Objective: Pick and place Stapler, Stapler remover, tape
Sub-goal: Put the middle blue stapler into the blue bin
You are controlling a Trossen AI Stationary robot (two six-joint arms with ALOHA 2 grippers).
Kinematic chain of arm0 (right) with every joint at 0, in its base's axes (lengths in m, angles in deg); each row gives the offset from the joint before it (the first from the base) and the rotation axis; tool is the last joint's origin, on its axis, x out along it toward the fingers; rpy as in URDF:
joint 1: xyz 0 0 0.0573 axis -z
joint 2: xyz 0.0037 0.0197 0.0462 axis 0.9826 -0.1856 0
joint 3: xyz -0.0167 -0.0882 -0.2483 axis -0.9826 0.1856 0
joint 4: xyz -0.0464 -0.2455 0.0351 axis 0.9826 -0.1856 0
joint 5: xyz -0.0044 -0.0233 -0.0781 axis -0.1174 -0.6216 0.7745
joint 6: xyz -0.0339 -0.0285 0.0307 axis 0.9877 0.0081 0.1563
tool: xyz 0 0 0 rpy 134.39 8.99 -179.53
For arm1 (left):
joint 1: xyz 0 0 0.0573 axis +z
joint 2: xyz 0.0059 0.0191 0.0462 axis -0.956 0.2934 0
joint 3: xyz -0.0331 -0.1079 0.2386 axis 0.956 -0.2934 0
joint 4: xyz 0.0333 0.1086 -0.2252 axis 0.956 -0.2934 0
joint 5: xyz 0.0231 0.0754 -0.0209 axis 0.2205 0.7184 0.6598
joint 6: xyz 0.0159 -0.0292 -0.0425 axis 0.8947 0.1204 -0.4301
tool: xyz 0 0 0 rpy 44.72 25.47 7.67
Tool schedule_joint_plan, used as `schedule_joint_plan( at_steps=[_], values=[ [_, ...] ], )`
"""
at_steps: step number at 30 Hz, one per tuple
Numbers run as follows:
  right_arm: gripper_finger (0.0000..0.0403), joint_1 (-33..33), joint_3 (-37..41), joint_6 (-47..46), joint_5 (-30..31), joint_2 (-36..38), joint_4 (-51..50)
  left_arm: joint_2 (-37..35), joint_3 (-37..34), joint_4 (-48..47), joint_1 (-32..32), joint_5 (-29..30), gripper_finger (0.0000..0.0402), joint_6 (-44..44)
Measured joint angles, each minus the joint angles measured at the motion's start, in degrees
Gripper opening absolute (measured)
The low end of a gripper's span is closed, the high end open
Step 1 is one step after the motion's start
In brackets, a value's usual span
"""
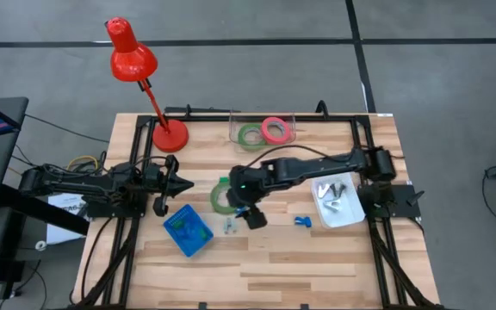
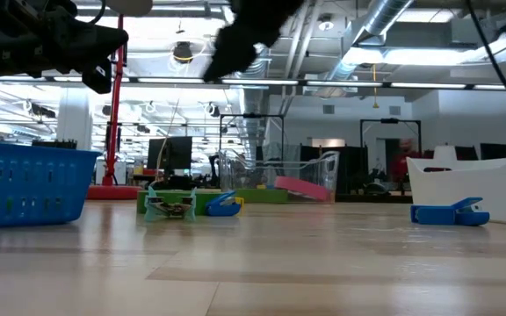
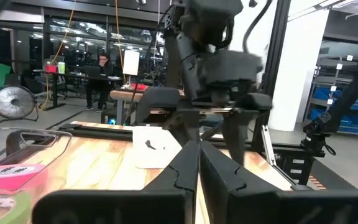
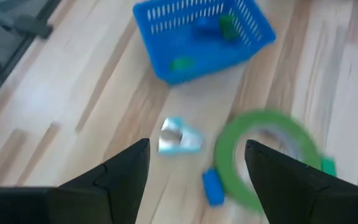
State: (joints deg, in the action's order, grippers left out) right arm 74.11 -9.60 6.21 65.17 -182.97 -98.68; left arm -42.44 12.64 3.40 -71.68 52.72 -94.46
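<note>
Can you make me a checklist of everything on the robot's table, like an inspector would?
Surface: wooden table, slatted top.
Job's things: green tape ring lying on the table under the right arm; another green ring and a pink ring in a clear bin; small blue piece lying loose.
Clutter: blue basket holding small pieces; white tray with metal bits; red lamp.
Grippers: left gripper shut, empty, at the table's left; right gripper open, above the table near the green ring.
Cables: black cable along the right arm.
Surroundings: grey floor; person at a desk far behind.
</note>
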Motion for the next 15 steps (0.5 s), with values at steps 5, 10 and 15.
schedule_joint_plan(
  at_steps=[5,10,15],
  values=[
    [0.0255,0.0,9.17,-1.76,0.31,6.35,-0.2,0.0,0.0,0.1,0.0,0.0,0.0008,0.0],
    [0.0255,-0.38,16.35,-4.5,0.32,10.93,0.14,0.0,0.0,0.22,0.0,0.0,0.0008,0.0],
    [0.0255,-0.48,22.15,-7.3,0.33,15.31,0.15,0.0,0.0,0.26,-0.01,0.0,0.0008,0.0]
  ],
)
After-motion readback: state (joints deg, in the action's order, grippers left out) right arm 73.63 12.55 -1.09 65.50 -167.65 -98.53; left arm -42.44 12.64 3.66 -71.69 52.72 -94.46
